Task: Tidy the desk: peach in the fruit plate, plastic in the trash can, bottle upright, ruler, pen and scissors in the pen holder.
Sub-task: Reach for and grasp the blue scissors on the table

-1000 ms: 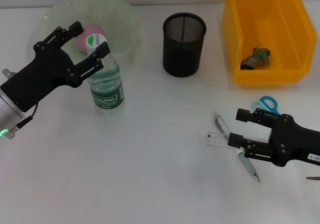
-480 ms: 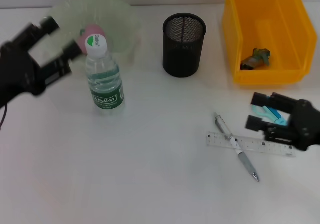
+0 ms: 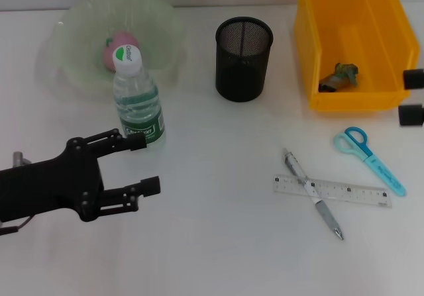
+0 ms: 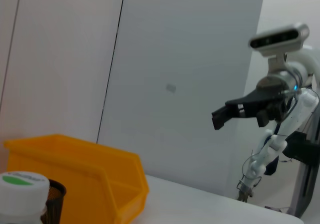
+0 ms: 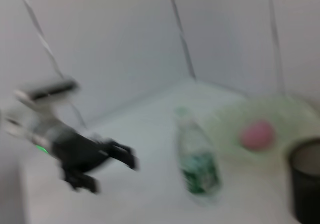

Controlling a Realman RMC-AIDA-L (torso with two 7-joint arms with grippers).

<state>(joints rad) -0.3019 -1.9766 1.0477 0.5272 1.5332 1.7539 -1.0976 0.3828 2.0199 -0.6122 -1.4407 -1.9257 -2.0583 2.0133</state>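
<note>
A clear bottle (image 3: 138, 104) with a white-and-green cap stands upright in front of the green fruit plate (image 3: 162, 24), which holds the pink peach (image 3: 114, 49). My left gripper (image 3: 143, 164) is open near the table's front left, just in front of the bottle and apart from it. A crumpled piece of plastic (image 3: 339, 75) lies in the yellow bin (image 3: 384, 24). The pen (image 3: 296, 166) lies crossed under the clear ruler (image 3: 348, 192), with the blue scissors (image 3: 370, 153) beside them. My right gripper (image 3: 411, 97) is open at the right edge, holding nothing. The black mesh pen holder (image 3: 244, 57) stands at centre back.
The right wrist view shows the bottle (image 5: 197, 159), the peach (image 5: 257, 136) and my left gripper (image 5: 120, 156) farther off. In the left wrist view my right gripper (image 4: 240, 111) hangs in the air beyond the yellow bin (image 4: 75, 169).
My left gripper has drawn back from the bottle and plate toward the table's front left. My right gripper has pulled away from the pen and ruler to the right edge, uncovering the scissors.
</note>
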